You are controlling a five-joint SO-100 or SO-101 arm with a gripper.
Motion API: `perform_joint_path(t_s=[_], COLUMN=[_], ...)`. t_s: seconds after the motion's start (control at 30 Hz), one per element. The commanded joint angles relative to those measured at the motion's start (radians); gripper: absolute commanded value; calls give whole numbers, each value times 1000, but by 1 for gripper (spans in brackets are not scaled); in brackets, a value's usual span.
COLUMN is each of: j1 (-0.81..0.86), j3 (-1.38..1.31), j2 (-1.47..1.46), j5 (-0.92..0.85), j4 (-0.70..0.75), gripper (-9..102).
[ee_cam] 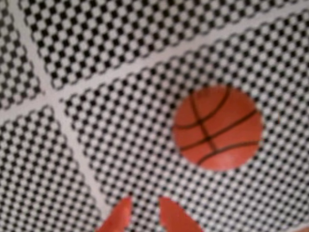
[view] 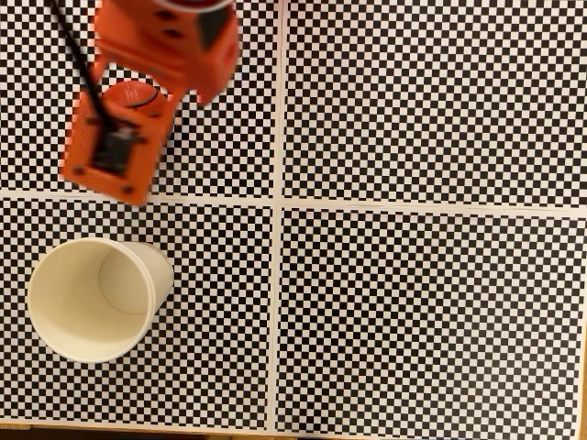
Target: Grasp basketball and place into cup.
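The paper cup (view: 89, 298) stands upright on the checkerboard mat (view: 431, 302) in the fixed view, low at the left, its inside bare. Above the cup in that view hangs the orange arm (view: 138, 101). In the wrist view the basketball (ee_cam: 217, 128) lies on the mat, apart from the gripper (ee_cam: 145, 212), whose 2 orange fingertips (ee_cam: 119, 217) show a narrow gap and hold nothing.

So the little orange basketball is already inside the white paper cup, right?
No. The cream-white paper cup is empty in the fixed view. The small orange basketball with black seams lies on the checkered mat in the wrist view, beyond the end effector.
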Motion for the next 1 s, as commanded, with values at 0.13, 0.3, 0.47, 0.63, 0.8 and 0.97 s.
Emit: perform_joint_path(t_s=[0.13,0.3,0.47,0.63,0.8,0.97], j1=[63,63,29,2,8,21], j3=[-201,-262,-265,-275,-362,-445], j2=[-84,-109,-98,-123,-232,-347], j5=[-43,-80,-52,-17,2,17], j4=[57,141,187,189,189,189], gripper=[3,22,40,51,52,57])
